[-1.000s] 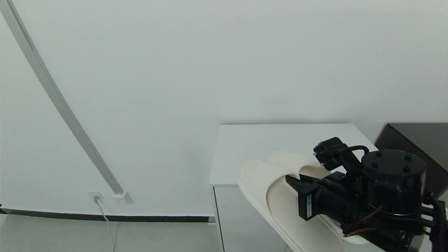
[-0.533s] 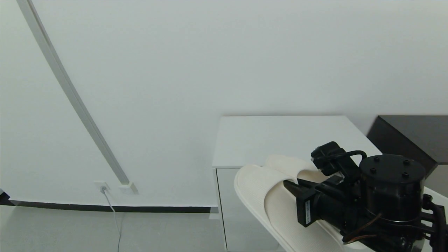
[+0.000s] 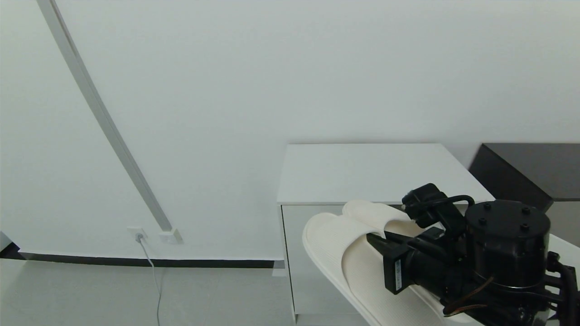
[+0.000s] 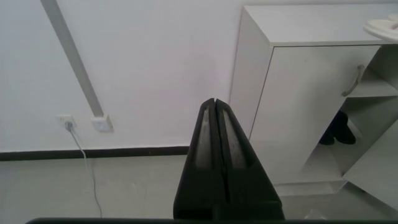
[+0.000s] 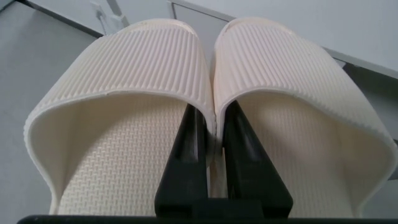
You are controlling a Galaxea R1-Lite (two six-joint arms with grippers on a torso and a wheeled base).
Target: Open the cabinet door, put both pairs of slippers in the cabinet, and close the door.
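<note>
A pair of cream ribbed slippers [image 3: 335,244] hangs in front of the white cabinet [image 3: 367,172], level with its top edge. My right gripper [image 3: 378,237] is shut on the slippers' two inner walls, pinched together between the fingers [image 5: 189,143]; the toes [image 5: 161,74] point away from the wrist. My left gripper [image 4: 215,124] is shut on nothing, held in the air left of the cabinet [image 4: 311,93]. One cabinet door [image 4: 305,124] with a handle [image 4: 356,81] is closed. The side beside it is open, showing a shelf [image 4: 376,90] and a dark pair of shoes [image 4: 341,127] below.
A dark piece of furniture [image 3: 525,167] stands right of the cabinet. A wall socket with a cable [image 3: 138,234] and a slanted grey wall strip [image 3: 99,113] are to the left, above bare floor [image 3: 136,294]. A pale open door panel [image 4: 379,177] juts out low by the cabinet.
The whole head view has shifted, so the camera moved: more of the cabinet's front shows now. The right gripper keeps the slippers in the same hold.
</note>
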